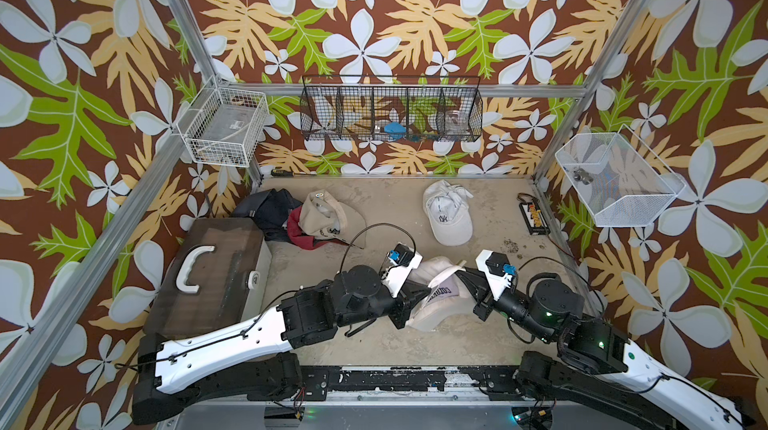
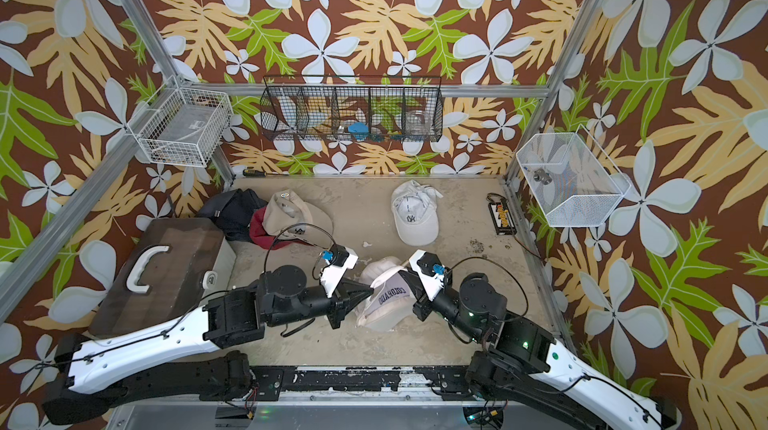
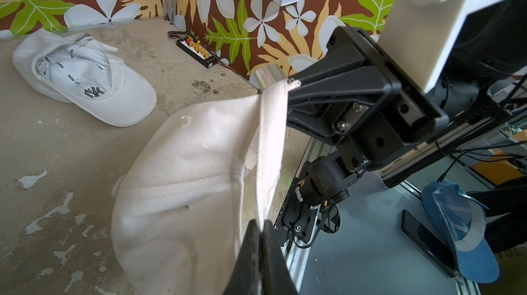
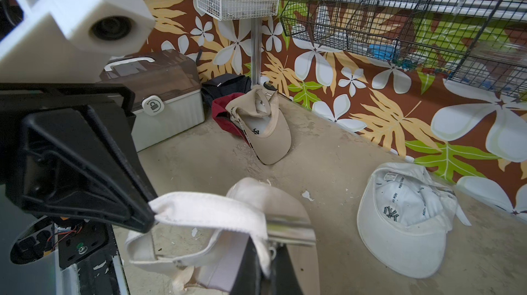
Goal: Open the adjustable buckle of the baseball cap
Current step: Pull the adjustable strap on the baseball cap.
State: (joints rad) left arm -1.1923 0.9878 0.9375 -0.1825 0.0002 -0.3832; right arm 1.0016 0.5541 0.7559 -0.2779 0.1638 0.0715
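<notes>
Nearest the lens, the left arm (image 1: 232,336) and the right arm (image 1: 623,361) reach in from the front edge of the surface (image 1: 365,340) and meet near its middle. At the far left, a brown-lidded storage box (image 1: 212,270) sits well apart from them. Next, the left tool (image 1: 427,292) is pinched tight on the free end of the strap (image 3: 271,148), which stretches across to the right tool (image 1: 460,270). Between the two, the cream baseball cap (image 1: 432,311) hangs crumpled above the surface, its lettered patch (image 1: 442,288) facing up in both top views. The right tool is likewise clamped on the strap, with the silver buckle (image 4: 288,229) just beside its fingertips. Farther back, a white cap (image 1: 449,215) lies upside down.
</notes>
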